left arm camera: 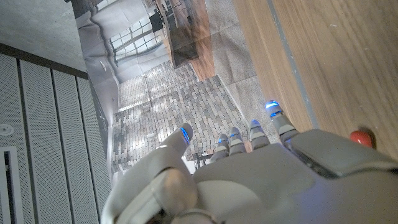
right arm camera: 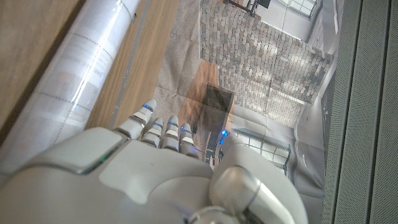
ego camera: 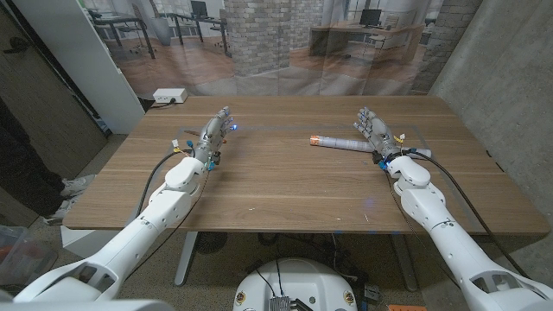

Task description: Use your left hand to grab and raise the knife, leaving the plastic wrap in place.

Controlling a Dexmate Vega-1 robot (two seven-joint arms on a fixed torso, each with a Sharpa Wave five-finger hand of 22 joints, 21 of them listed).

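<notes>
The left hand (ego camera: pixel 216 131) has its fingers (left arm camera: pixel 272 112) stretched out straight and a little apart, with nothing between them. They point toward the far edge of the brown wooden table (ego camera: pixel 276 194). In the left wrist view the wood beyond the fingertips and beside them is bare, apart from a small red rounded thing (left arm camera: pixel 362 136) just by the hand's edge. I cannot tell what that is.

I cannot tell from these pictures where the knife lies, so the grab is not yet begun. I judge this to be the opening step, with the left hand still to be aimed.

Well off to the left hand's right, across the middle of the table, lies the long clear roll of plastic wrap with an orange end (ego camera: pixel 341 141). Its orange end points back toward the left hand. The roll passes beneath the right hand (ego camera: pixel 374 130), whose fingers are also straight, apart and holding nothing. The right wrist view shows the roll just beside that hand's outer fingers.

The next move first calls for finding the knife. The left hand must then travel to it and close round the handle only. If the knife is near the roll, the approach needs to stay off the roll so that it does not get nudged or start to roll.
</notes>
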